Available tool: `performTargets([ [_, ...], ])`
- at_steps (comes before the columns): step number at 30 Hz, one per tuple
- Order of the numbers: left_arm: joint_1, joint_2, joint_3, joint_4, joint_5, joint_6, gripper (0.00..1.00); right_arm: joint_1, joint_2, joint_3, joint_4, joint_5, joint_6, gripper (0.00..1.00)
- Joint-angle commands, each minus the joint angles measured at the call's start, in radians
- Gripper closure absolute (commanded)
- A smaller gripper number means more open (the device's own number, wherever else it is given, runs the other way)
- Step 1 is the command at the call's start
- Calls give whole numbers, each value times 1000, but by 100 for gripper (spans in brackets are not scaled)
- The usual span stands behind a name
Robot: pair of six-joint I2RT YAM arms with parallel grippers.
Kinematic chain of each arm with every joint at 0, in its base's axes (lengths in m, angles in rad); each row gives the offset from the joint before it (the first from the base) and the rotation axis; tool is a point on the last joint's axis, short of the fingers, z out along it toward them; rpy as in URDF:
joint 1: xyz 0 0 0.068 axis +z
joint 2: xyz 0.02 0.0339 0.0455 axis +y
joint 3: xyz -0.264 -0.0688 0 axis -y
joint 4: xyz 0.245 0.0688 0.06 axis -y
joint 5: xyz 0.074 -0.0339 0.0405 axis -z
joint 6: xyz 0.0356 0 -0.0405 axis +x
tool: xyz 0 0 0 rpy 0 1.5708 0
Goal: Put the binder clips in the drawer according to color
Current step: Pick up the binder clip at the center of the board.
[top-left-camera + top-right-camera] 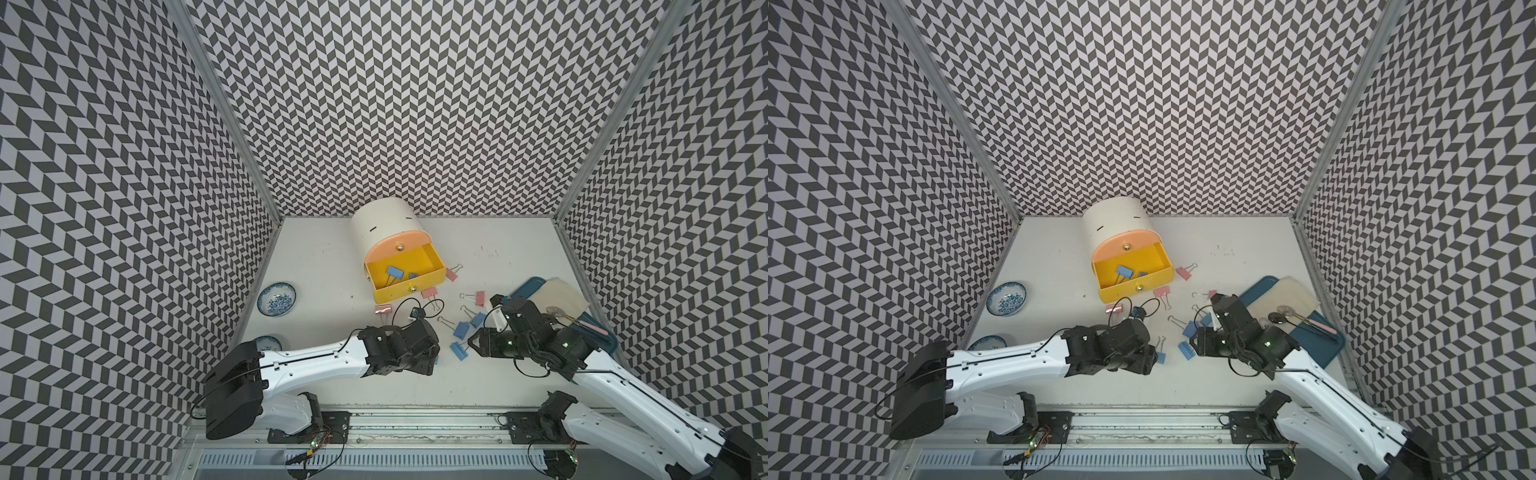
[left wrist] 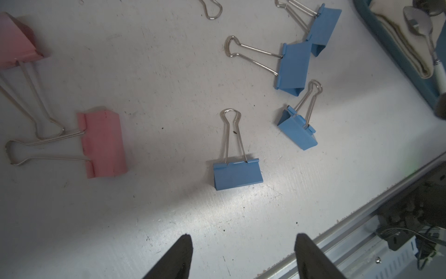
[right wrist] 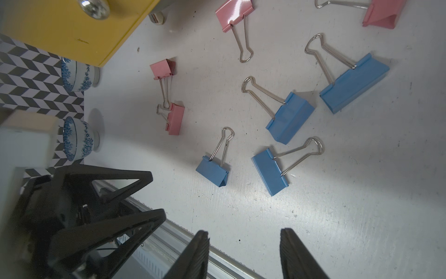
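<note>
One blue binder clip (image 2: 237, 174) lies on the desk (image 2: 169, 96) just ahead of the left claw (image 2: 243, 235), which is spread apart and holds nothing; the clip's long axis runs parallel to the line joining the fingertips, handles pointing away.

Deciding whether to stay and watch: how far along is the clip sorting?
Early. Done: two blue clips lie in the open yellow drawer. In hand: nothing; the left gripper and right gripper are both open and empty above the table. Left: four blue clips and several pink clips lie on the table, and the peach-fronted drawer is shut.
</note>
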Motion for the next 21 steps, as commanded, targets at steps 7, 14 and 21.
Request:
performTargets([
  [7,-15,160,41,63,-35,53,27,7,-50,-8,-25,11,-1,48],
  [14,-17,251,103,71,-37,85,27,7,-65,-10,-31,8,2,48],
  [21,-16,313,132,74,-30,95,27,7,-71,-1,-44,16,1,48],
])
